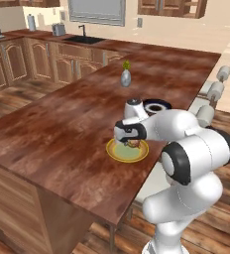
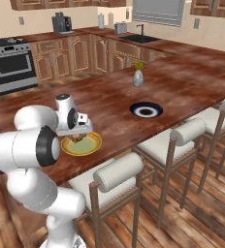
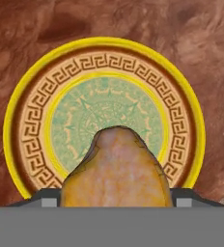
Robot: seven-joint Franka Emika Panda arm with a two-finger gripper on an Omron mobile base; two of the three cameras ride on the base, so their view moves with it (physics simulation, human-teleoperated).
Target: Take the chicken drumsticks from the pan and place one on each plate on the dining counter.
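- We see the gripper (image 3: 115, 202) at the bottom centre of the hand view, its two dark fingertips (image 3: 50, 198) flanking a pale yellow-tan drumstick (image 3: 116, 171) and clamped on it.
- In the left base view the gripper (image 1: 130, 143) sits just right of centre, pointing down; in the right base view the gripper (image 2: 78, 135) is at centre left.
- The drumstick (image 1: 133, 144) shows as a small brown lump under the hand in the left base view, and the drumstick (image 2: 77, 138) shows likewise in the right base view.
- Directly below it lies the yellow-rimmed plate (image 3: 186, 116), with a key-pattern band and a pale green centre; we cannot tell whether the drumstick touches it.
- The yellow-rimmed plate (image 1: 118, 154) rests near the right-hand edge of the bench (image 1: 52, 124) in the left base view; in the right base view the yellow-rimmed plate (image 2: 91, 145) sits at centre left on the bench (image 2: 182, 87).
- The blue-rimmed plate (image 1: 159, 105) lies beyond the arm, above centre right; the blue-rimmed plate (image 2: 146, 110) is well apart from the yellow one, right of centre.
- A small grey vase (image 1: 126, 77) with a green sprig stands further back on the bench; the vase (image 2: 138, 77) is in the upper middle.
- Pale-cushioned stools (image 2: 158, 145) line the lower right of the right base view.
- A stove (image 2: 10, 63) stands at upper left and a sink (image 2: 142, 38) at the top.
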